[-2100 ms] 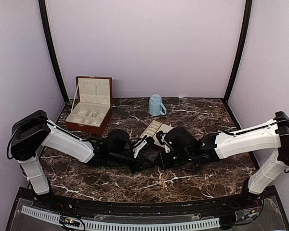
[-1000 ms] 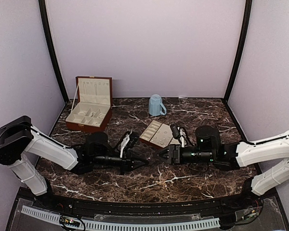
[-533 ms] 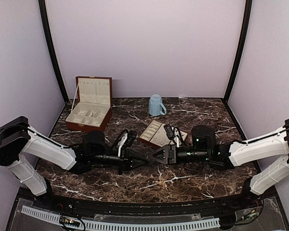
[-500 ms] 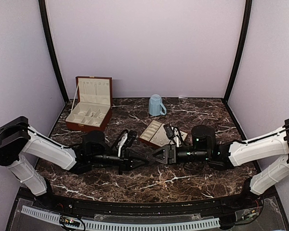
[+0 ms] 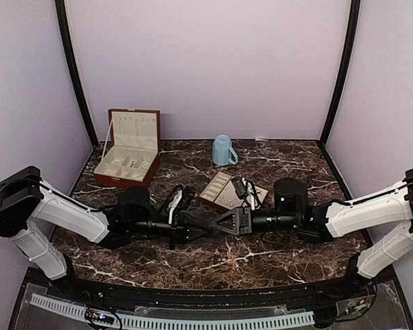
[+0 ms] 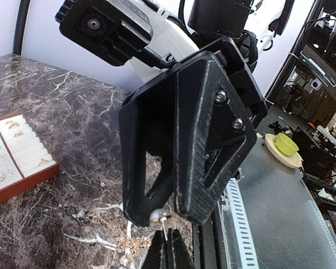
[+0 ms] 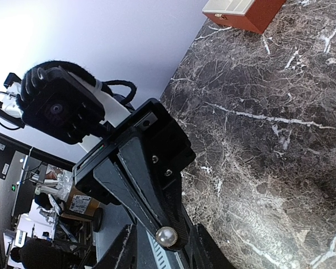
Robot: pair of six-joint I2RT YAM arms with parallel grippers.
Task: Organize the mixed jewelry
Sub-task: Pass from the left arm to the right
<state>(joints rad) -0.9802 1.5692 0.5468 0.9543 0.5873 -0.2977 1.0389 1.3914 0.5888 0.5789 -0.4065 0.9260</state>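
My left gripper (image 6: 169, 246) is shut on the thin pin of a small pearl stud earring (image 6: 158, 216). It holds the stud well above the marble, tip to tip with my right gripper (image 5: 222, 224). In the right wrist view the pearl (image 7: 167, 236) sits between my right gripper's (image 7: 163, 227) fingers. They stand open, with a gap on each side of it. Other tiny jewelry pieces (image 6: 0, 176) lie in the cream-lined tray (image 5: 224, 190). A gold chain (image 6: 131, 245) lies heaped on the table under the stud.
An open reddish-brown wooden box (image 5: 127, 155) with cream compartments stands at the back left. A light-blue mug (image 5: 224, 150) is at the back centre. The tray lies just behind where the grippers meet. The table's near edge is close under the grippers.
The right gripper slid left to meet the left gripper's tip, and its jaws are open wider than before. The left gripper stayed shut and moved up.
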